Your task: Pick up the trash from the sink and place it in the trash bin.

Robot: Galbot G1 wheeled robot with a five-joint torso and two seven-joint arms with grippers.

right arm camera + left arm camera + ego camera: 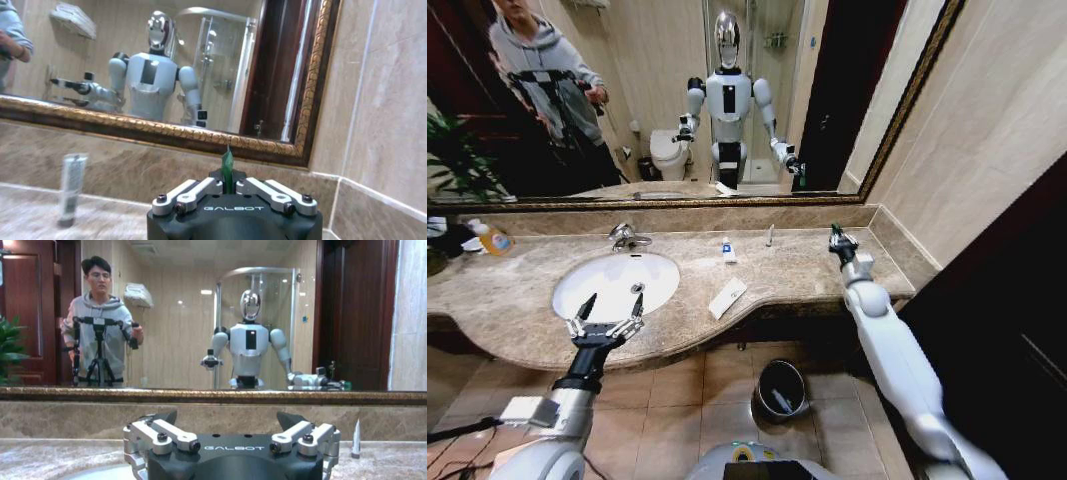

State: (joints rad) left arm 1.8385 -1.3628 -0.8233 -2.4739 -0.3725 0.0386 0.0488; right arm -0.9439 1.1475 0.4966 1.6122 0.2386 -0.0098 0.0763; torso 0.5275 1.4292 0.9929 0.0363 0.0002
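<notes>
R gripper (838, 240) hangs over the counter's far right end, shut on a thin green piece of trash — pointed tip pokes up betw its fingers. L gripper (608, 308) spread open above the sink (577, 275) front rim. Flat packet (727, 298) and two small tubes sit on the counter; trash bin (780, 390) on floor below.

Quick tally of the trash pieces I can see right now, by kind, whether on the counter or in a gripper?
Tube, on the counter: 2
Packet, on the counter: 1
Thin green piece, in the right gripper: 1
Total: 4
</notes>
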